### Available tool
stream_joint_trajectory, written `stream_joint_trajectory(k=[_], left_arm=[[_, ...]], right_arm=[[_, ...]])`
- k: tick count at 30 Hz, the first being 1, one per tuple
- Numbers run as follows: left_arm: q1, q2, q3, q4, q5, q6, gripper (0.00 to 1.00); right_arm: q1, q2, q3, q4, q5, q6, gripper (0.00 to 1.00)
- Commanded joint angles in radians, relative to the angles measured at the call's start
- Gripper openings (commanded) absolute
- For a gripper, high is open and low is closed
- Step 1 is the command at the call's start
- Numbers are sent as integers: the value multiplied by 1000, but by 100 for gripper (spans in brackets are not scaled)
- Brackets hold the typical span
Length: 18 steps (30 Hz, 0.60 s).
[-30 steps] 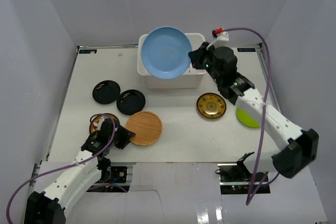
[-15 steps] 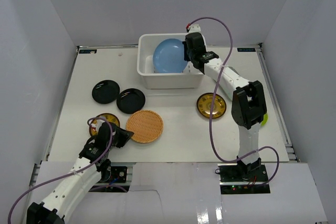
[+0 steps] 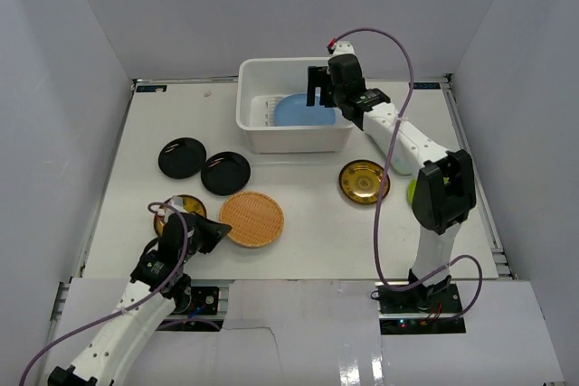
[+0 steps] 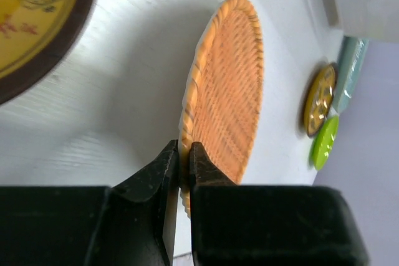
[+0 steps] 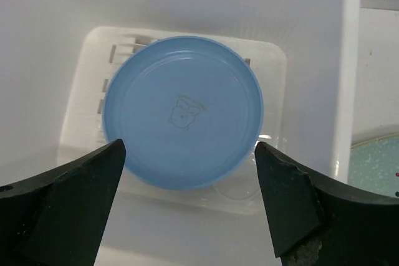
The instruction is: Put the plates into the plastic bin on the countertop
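The light blue plate (image 3: pixel 301 111) (image 5: pixel 182 129) lies flat on the slotted floor of the white plastic bin (image 3: pixel 246 120) (image 5: pixel 312 42). My right gripper (image 3: pixel 323 95) (image 5: pixel 190 149) hovers over it, open, with nothing between its fingers. At the front left my left gripper (image 3: pixel 215 234) (image 4: pixel 184 154) is shut on the near rim of the round woven tan plate (image 3: pixel 254 219) (image 4: pixel 227 85), which is held just above the countertop (image 3: pixel 308 241). A dark plate with a gold centre (image 3: pixel 178 210) (image 4: pixel 25 17) sits just left of that gripper.
Two black plates (image 3: pixel 183 157) (image 3: pixel 225 174) lie left of centre. A second gold-centred plate (image 3: pixel 364 182) (image 4: pixel 319 98) sits right of centre. The lime green plate (image 3: pixel 414 194) (image 4: pixel 325 141) is mostly hidden behind the right arm. Pale grey panels wall the countertop.
My right gripper carried the blue plate down into the bin, then opened and let it go; it now lies flat. My left gripper closed on the woven plate's rim.
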Motion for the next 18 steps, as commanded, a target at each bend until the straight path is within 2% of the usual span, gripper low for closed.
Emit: stream_joint_trajectory(k=[1, 3, 6, 10, 13, 14, 18], left_arm=[[-1, -42, 84, -16, 122, 62, 0], [-1, -54, 134, -17, 153, 68, 0], [-1, -62, 217, -31, 188, 88, 0], [-1, -36, 338, -26, 227, 120, 0], [-3, 16, 458, -8, 242, 151, 0], [-1, 31, 484, 10, 248, 168, 0], [-1, 184, 639, 150, 248, 221, 0]], right_arm=[[-30, -176, -45, 15, -62, 45, 90], [-46, -292, -119, 44, -76, 65, 87], [-96, -479, -333, 129, -133, 132, 82], [-171, -710, -693, 226, -194, 203, 75], [-196, -876, -863, 234, -184, 255, 72], [-198, -953, -977, 269, -185, 285, 72], [-201, -1094, -1202, 288, -239, 354, 71]])
